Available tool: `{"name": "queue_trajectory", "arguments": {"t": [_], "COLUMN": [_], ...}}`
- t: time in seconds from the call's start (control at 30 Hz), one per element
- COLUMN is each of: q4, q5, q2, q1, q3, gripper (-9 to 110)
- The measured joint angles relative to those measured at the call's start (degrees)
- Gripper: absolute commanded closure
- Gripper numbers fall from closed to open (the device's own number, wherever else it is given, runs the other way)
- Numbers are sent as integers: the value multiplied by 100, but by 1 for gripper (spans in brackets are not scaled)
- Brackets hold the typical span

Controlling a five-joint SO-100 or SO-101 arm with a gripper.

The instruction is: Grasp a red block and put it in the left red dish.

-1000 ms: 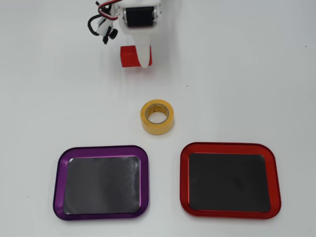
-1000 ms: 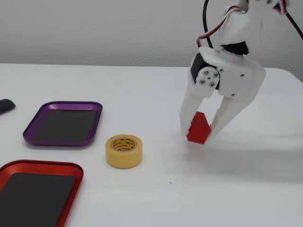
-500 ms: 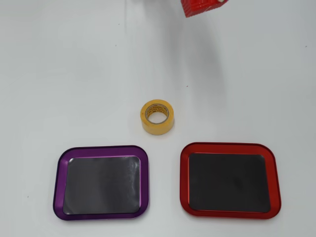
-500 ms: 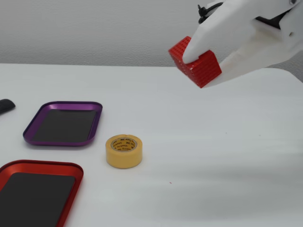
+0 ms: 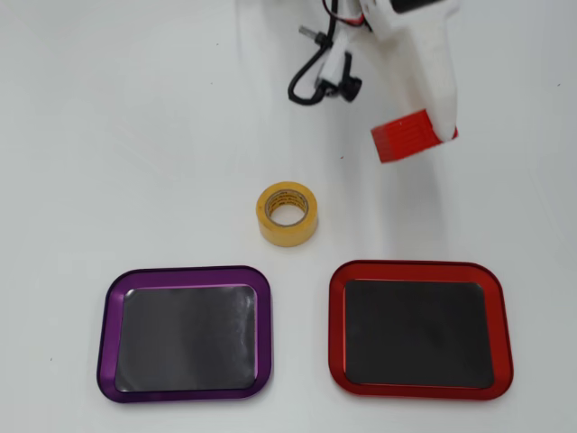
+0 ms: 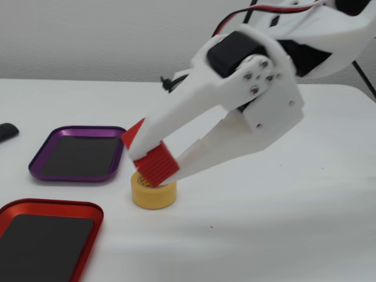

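The red block (image 5: 407, 135) is a small studded red brick held between my white gripper's fingers (image 5: 435, 133), above the table. In the fixed view the gripper (image 6: 154, 160) is shut on the block (image 6: 156, 164) and holds it above and in front of the yellow tape roll. The red dish (image 5: 419, 328), with a glossy red rim and black base, lies at the lower right of the overhead view, below the block. In the fixed view the dish (image 6: 56, 208) sits at the lower left, left of the gripper.
A yellow tape roll (image 5: 288, 213) stands mid-table, also in the fixed view (image 6: 154, 193). A purple-rimmed tray (image 5: 187, 332) lies at the lower left overhead and at the left in the fixed view (image 6: 79, 154). Black cables (image 5: 323, 79) hang near the arm.
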Motion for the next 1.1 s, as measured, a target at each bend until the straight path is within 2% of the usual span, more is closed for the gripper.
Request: {"name": "queue_trajectory", "arguments": {"t": [0.2, 0.57, 0.83, 1.0, 1.1], "q4": [-35, -35, -35, 290, 747], "q5": [0, 0, 0, 0, 0], "q2": [-1811, -3595, -3990, -3990, -3990], "q1": [0, 9, 9, 9, 9], "q3": [-1389, -3595, -3850, -3902, -3938], "gripper": [102, 102, 100, 89, 87]}}
